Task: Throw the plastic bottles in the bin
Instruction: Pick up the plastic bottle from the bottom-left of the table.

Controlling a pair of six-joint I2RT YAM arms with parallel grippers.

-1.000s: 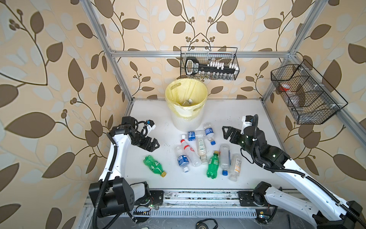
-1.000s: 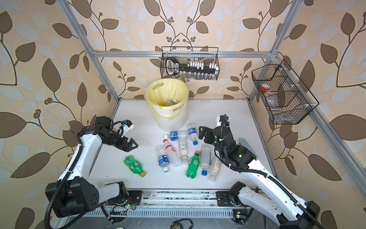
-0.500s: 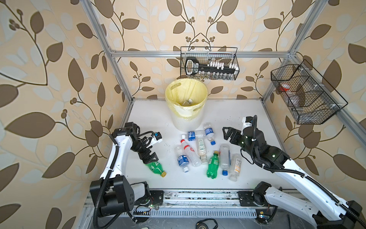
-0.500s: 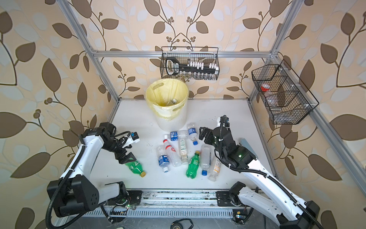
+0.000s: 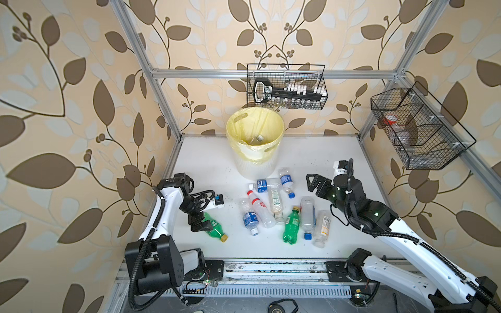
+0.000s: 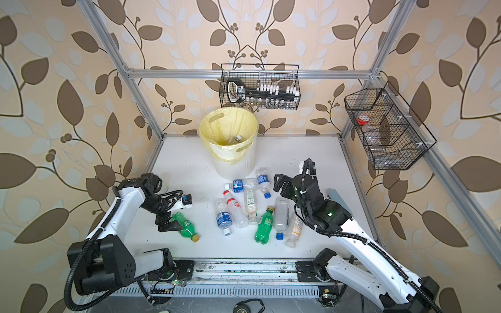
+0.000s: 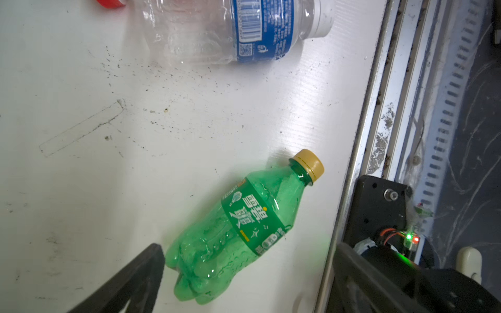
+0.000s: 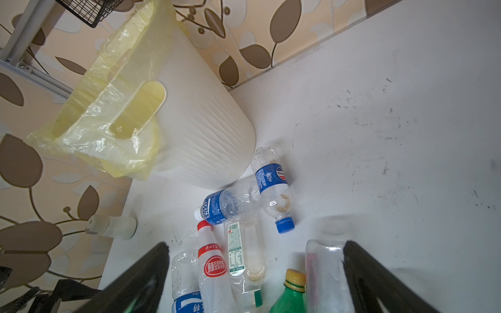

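Nine bottles lying — two green, one bin

We see a green bottle with a yellow cap, a white ribbed bin lined in pale yellow, and beige walls patterned with brown leaves.

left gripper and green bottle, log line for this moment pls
left gripper: open, straddling base of lone green bottle, no grip | right gripper: open, empty, over bottle pile | bin: holds one bottle
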